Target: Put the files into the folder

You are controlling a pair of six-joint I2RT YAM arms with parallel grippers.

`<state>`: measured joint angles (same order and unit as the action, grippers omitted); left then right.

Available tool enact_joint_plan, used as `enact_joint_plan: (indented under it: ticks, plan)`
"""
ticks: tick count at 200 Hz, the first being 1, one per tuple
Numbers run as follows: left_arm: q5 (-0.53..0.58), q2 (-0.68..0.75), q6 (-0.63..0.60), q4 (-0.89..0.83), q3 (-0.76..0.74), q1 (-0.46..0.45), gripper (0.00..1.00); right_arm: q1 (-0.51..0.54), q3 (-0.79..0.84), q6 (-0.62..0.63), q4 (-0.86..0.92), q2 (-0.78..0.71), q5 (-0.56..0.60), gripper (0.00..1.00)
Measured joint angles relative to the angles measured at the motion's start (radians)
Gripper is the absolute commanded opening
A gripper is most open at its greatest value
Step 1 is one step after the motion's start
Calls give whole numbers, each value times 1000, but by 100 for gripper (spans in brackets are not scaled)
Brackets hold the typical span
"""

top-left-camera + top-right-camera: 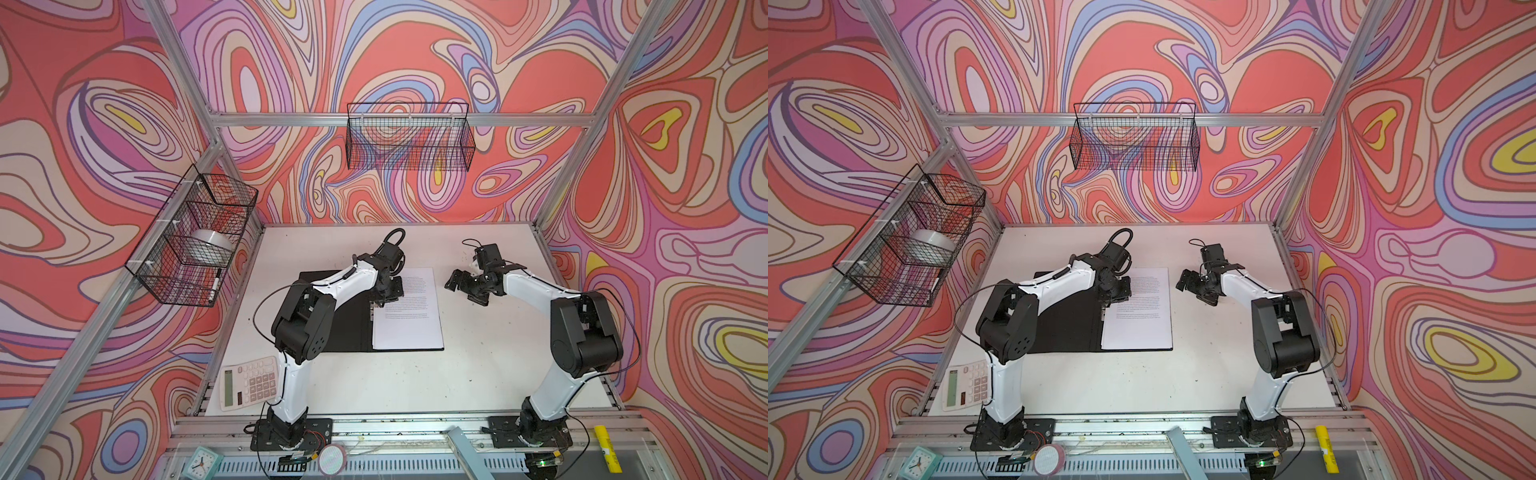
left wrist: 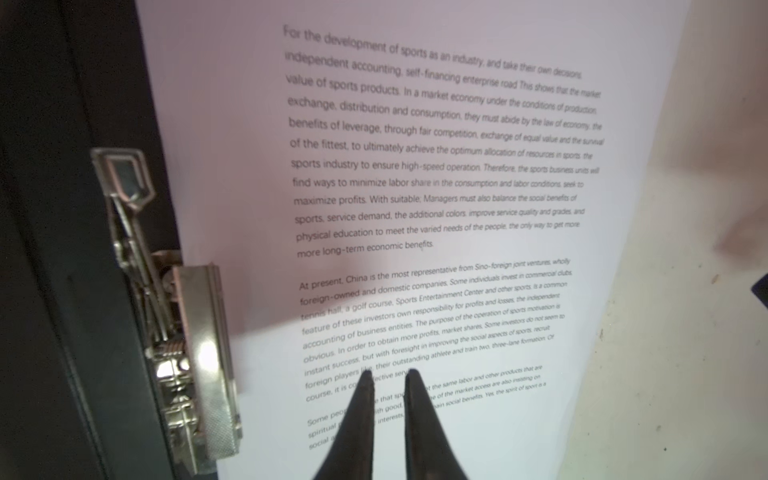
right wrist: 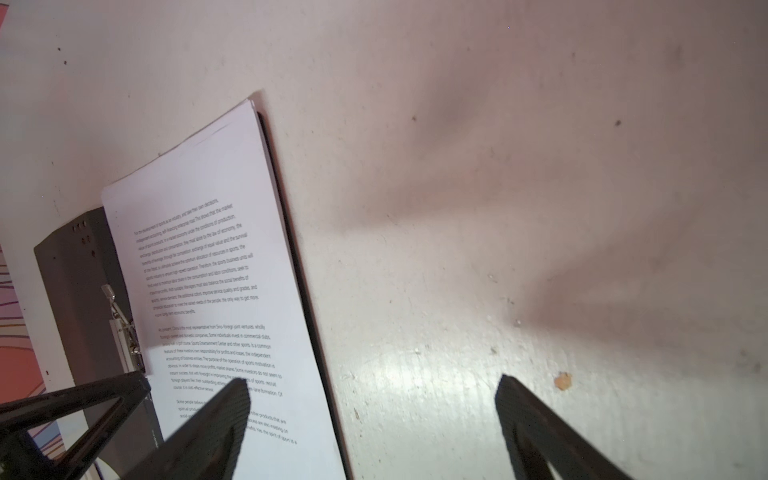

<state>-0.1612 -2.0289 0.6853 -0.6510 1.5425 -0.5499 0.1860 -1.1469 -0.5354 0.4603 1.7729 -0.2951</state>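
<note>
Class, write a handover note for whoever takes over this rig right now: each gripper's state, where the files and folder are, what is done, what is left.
Left gripper: slightly open, empty, over the files.
Right gripper: open, empty, over the table beside the folder.
Done: the folder lies open, black inside up; the files lie stacked on its right half, by the metal clip.
Left: check the clip holds them (cannot tell), then probably close the cover.
</note>
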Motion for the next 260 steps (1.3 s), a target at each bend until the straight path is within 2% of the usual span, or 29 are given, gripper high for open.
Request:
enact_joint_plan:
  ticks: [20, 53, 65, 81, 99, 126, 136, 142, 146, 260]
  plan:
    - [-10, 50, 0, 11, -48, 50, 27, 8, -28, 8, 1, 24, -33, 97]
    - [-39, 158, -19, 25, -163, 174, 41, 25, -64, 11, -8, 70, -53, 98]
    - [-56, 175, -32, 30, -192, 203, 41, 29, -64, 11, -9, 80, -64, 97]
    - [-82, 174, -48, 39, -209, 207, 42, 30, -64, 10, -12, 93, -72, 97]
    - [-108, 160, -60, 47, -209, 196, 48, 30, -64, 9, -14, 103, -78, 98]
    - [-138, 124, -66, 68, -206, 188, 52, 30, -64, 6, -16, 105, -81, 98]
    - [-151, 106, -69, 76, -202, 188, 68, 30, -64, 6, -16, 105, -81, 98]
    - [-157, 98, -71, 84, -201, 188, 95, 30, -64, 6, -16, 105, -81, 98]
    - [-163, 92, -75, 88, -201, 188, 100, 30, -64, 6, -16, 105, -80, 98]
    - [-277, 75, -58, 193, -213, 182, 100, 22, -68, -2, -20, 128, -94, 98]
